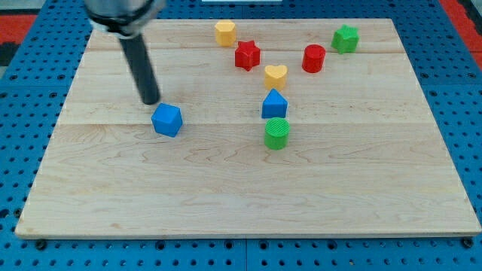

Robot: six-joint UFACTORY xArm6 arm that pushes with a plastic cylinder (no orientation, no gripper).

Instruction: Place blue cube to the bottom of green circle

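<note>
My tip (151, 102) is moving just up and left of the blue cube (167, 120), nearly touching it, holding nothing. The cube is sitting on the tabletop (226, 196), well left of the green circle (277, 133).

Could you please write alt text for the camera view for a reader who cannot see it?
My tip is moving just up-left of the blue cube on a wooden board; the green circle lies to the view's right, below a blue house-shaped block. Other coloured blocks lie toward the top.
</note>
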